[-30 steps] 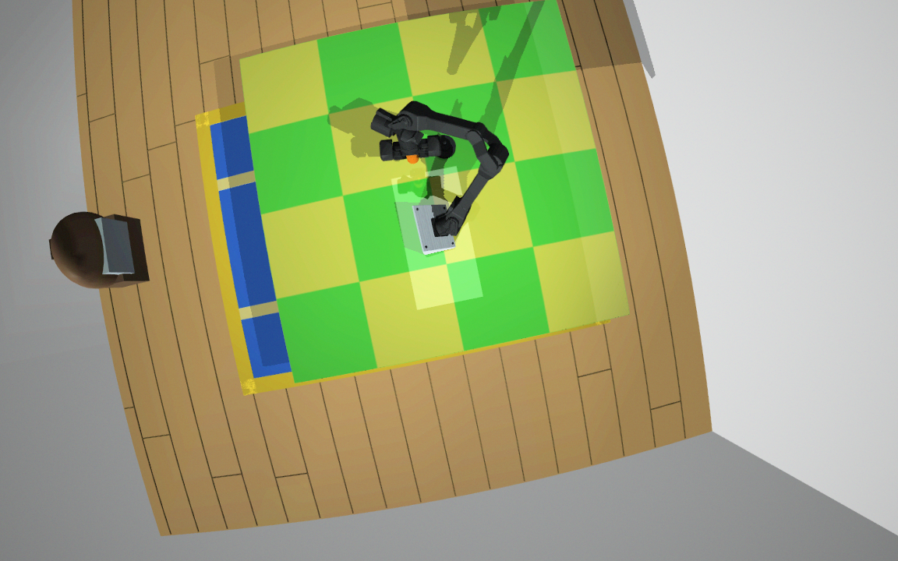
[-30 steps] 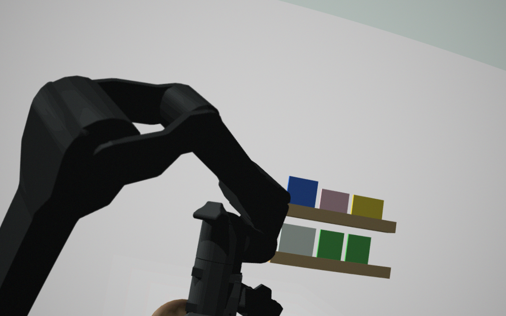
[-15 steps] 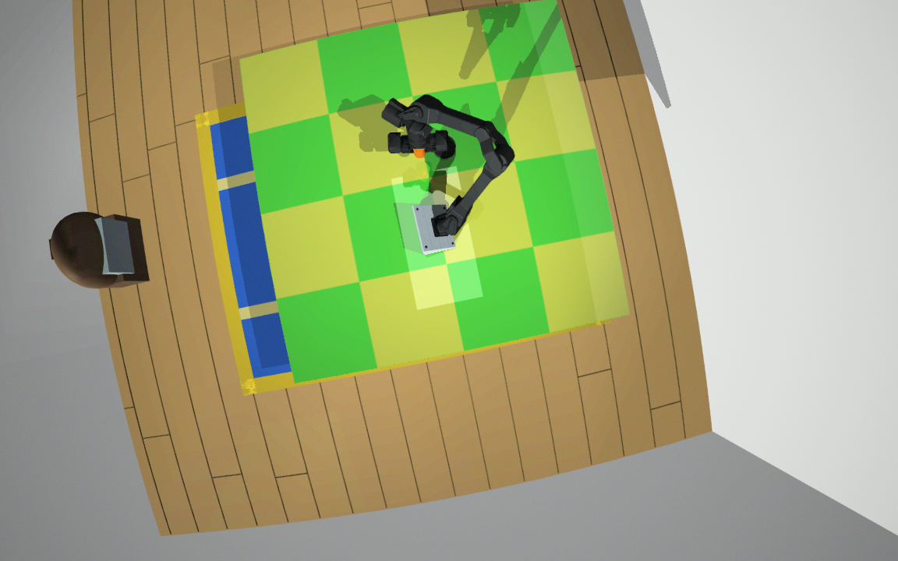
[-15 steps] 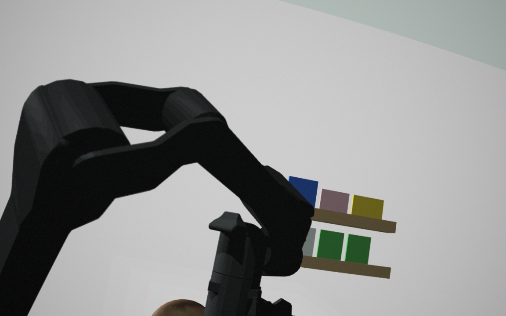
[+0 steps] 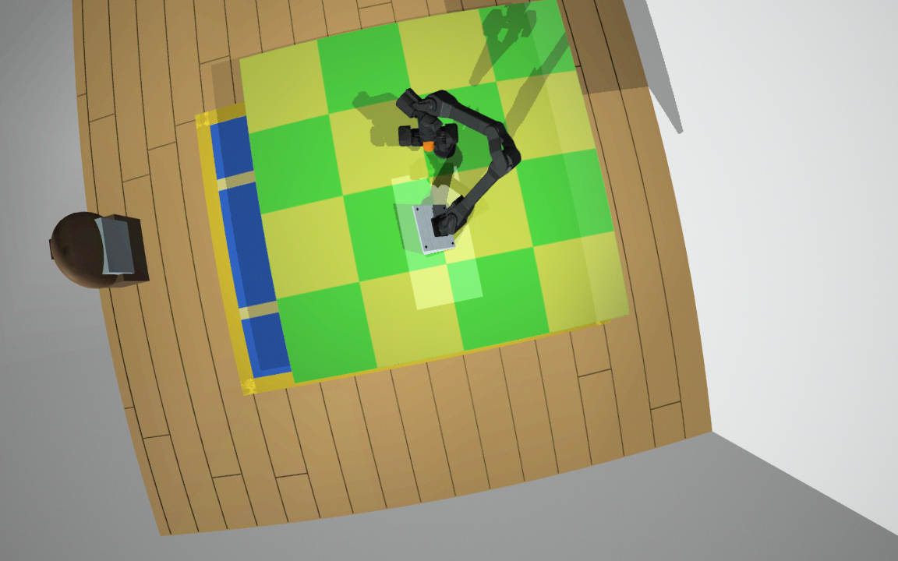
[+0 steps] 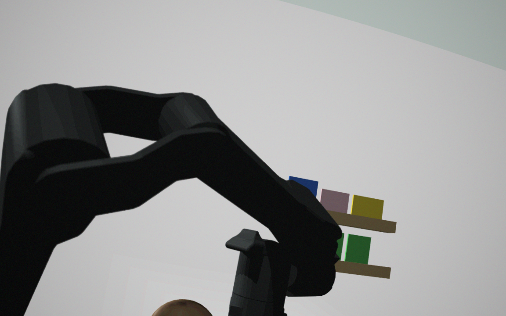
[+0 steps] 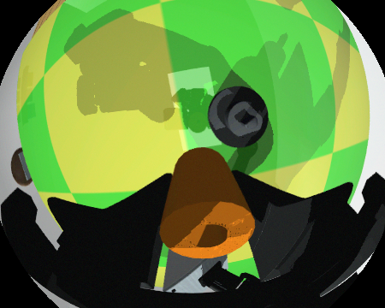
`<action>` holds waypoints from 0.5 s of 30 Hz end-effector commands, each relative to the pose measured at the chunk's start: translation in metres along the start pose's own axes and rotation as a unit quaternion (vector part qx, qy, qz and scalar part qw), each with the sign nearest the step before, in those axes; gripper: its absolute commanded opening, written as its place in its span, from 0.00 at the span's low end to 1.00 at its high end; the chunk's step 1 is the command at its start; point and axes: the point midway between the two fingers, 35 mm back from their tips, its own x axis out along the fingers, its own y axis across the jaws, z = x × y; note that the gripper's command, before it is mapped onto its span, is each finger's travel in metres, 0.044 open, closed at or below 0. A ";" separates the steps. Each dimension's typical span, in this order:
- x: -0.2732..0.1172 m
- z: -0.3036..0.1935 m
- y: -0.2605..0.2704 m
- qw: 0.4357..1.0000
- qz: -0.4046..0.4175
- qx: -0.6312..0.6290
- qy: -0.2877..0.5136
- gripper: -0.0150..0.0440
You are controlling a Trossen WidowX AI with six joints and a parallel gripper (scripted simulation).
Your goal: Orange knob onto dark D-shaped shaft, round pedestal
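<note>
My gripper (image 7: pixel 206 251) (image 5: pixel 429 141) is shut on the orange knob (image 7: pixel 204 205) (image 5: pixel 429 146) and holds it in the air above the checkered mat. In the wrist view the knob's underside faces the camera and shows its D-shaped hole (image 7: pixel 212 232). The round dark pedestal (image 7: pixel 239 115) with its dark shaft (image 7: pixel 245 118) stands on the mat beyond the knob, a little to the right of it and apart from it. In the top view the arm hides the pedestal. The exterior view shows the dark arm (image 6: pixel 129 165) from below.
The green and yellow checkered mat (image 5: pixel 298 160) lies on a wooden floor (image 5: pixel 403 432). The arm's grey base plate (image 5: pixel 428 234) sits at the mat's middle. A blue strip (image 5: pixel 242 230) runs along the mat's left edge. A wall shelf (image 6: pixel 365 221) with coloured boxes hangs behind.
</note>
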 end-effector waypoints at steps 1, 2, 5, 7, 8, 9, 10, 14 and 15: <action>0.003 0.006 -0.009 1.000 0.000 -0.003 -0.004 0.25; 0.004 0.008 -0.012 1.000 0.000 -0.004 -0.005 0.25; 0.007 0.013 -0.019 1.000 -0.002 -0.005 -0.006 0.25; 0.010 0.015 -0.024 1.000 -0.003 -0.006 -0.006 0.25; 0.011 0.017 -0.027 1.000 -0.003 -0.006 -0.007 0.25; 0.012 0.018 -0.030 1.000 -0.004 -0.007 -0.007 0.25; 0.013 0.020 -0.032 1.000 -0.004 -0.007 -0.007 0.25; 0.017 0.025 -0.043 1.000 -0.008 -0.009 -0.008 0.25; 0.019 0.026 -0.046 1.000 -0.008 -0.009 -0.009 0.25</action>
